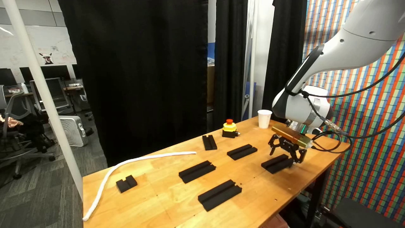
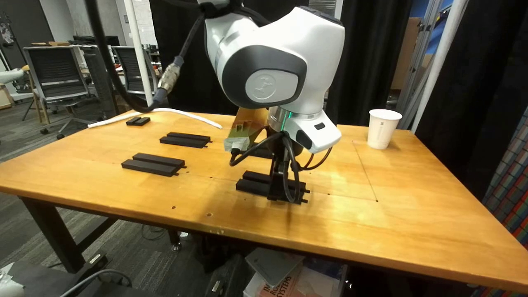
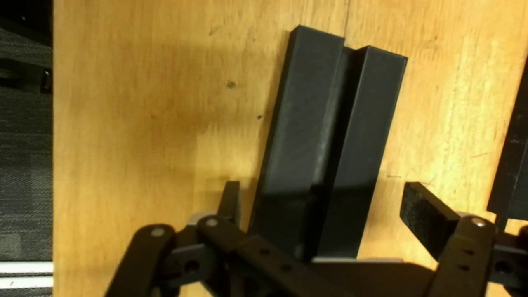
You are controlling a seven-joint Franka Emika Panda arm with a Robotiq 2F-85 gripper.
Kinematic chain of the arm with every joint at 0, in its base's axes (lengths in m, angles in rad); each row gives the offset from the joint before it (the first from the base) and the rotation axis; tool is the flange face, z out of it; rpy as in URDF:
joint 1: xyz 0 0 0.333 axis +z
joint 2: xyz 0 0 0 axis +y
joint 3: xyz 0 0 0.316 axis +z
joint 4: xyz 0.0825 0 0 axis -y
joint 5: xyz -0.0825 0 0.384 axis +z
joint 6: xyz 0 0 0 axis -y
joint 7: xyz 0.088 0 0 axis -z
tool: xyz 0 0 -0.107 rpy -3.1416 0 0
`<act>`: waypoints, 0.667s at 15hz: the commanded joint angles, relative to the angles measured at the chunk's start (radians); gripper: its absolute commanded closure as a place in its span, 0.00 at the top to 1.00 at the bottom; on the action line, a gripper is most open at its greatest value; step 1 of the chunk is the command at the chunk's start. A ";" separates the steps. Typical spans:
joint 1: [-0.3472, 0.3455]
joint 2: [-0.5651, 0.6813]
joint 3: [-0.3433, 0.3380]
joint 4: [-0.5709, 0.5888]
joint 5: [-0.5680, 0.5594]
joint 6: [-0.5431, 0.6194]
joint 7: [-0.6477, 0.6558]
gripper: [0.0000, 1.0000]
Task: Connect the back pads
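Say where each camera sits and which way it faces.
An exterior view: raised, nearer the white cable, facing a curtain; forearm and end effector at right.
An exterior view: raised, nearer the cup, facing across the table; wrist and end effector central.
Wrist view: on the wrist, facing down at a back pad; fingers at bottom.
Both exterior views share cup and white cable.

Black back pads (image 1: 220,195) — grooved lengthwise — lie flat, apart on the table (image 1: 152,209).

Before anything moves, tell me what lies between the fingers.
A grooved black pad lies between the fingers in the wrist view, with tabletop showing on either side.
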State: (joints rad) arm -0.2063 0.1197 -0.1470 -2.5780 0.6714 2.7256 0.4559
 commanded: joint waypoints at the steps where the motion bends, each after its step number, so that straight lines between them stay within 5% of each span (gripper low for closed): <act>1: 0.019 0.041 -0.020 0.043 -0.040 -0.061 0.061 1.00; 10: 0.085 0.049 -0.015 0.078 -0.204 -0.164 0.387 1.00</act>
State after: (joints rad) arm -0.1504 0.1661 -0.1608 -2.5323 0.5121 2.6124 0.7409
